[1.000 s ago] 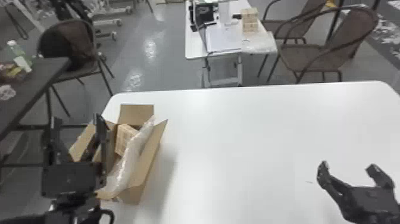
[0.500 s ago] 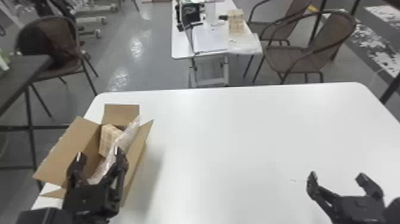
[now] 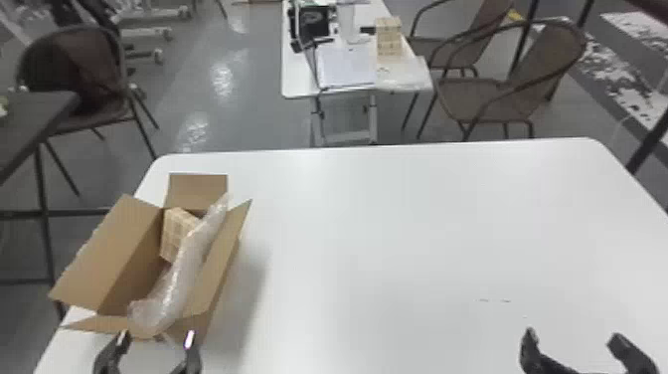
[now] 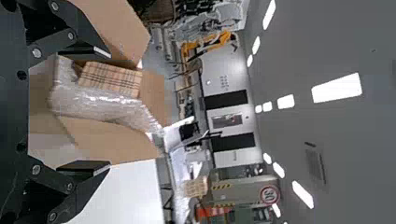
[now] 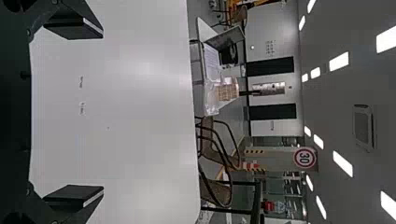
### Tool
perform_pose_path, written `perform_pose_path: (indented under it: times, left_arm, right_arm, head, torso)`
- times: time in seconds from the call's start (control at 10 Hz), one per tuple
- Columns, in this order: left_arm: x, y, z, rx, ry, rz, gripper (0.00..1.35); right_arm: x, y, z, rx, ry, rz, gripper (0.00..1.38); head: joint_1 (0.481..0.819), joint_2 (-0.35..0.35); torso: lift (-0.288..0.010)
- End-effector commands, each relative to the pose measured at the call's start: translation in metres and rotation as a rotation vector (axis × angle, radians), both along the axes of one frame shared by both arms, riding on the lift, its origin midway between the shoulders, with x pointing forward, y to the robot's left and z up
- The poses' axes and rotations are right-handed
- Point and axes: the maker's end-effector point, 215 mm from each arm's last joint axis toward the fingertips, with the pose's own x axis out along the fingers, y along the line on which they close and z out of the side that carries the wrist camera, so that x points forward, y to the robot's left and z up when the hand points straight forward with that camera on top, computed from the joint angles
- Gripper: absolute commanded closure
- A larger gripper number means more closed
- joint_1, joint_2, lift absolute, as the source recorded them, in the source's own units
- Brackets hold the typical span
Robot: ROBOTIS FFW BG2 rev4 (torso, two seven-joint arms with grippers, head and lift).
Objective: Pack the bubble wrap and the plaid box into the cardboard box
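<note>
At the table's left stands the open cardboard box [image 3: 114, 248], flaps spread. The plaid box [image 3: 176, 231] lies inside toward the far end, and the bubble wrap [image 3: 181, 273] runs lengthwise beside it, its far end rising onto a flap. Just in front of the box's near flap is my left gripper [image 3: 155, 343], open and empty. In the left wrist view the left gripper [image 4: 100, 109] has its fingers wide apart, the plaid box [image 4: 111, 79] and bubble wrap [image 4: 98, 102] beyond them. My right gripper [image 3: 574, 343] is parked open at the near right; the right wrist view shows the right gripper [image 5: 95, 112] empty.
The white table [image 3: 387, 224] stretches right of the box. Behind it are a second table [image 3: 298, 79] with papers and another plaid box [image 3: 388, 37], and brown chairs [image 3: 517, 94]. A dark table [image 3: 35, 119] stands to the left.
My left gripper has come down in front of the cardboard box toward the near edge, its fingers empty. The head view has shifted. The bubble wrap and plaid box stay inside.
</note>
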Motion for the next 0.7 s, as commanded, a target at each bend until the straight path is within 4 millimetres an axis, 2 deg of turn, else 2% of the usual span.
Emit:
perform_pose_path:
  times: [0.0,0.2,0.6]
  left_arm:
    - [-0.017,0.007,-0.028,-0.007,0.077,0.010,0.42]
    - [-0.013,0.003,-0.027,-0.035,0.068,-0.003,0.41]
    - [-0.008,0.002,-0.023,-0.054,0.041,-0.001,0.41]
  right_arm:
    - [-0.009,0.008,-0.007,-0.010,0.038,0.019,0.12]
    - [-0.002,0.012,0.009,-0.065,0.005,0.036,0.12]
    - [0.002,0.013,0.013,-0.090,-0.007,0.028,0.12]
  head:
    - [0.695,0.114]
    - [0.695,0.143]
    - [0.695,0.144]
  torso:
    - [-0.098]
    - [-0.098]
    - [-0.098]
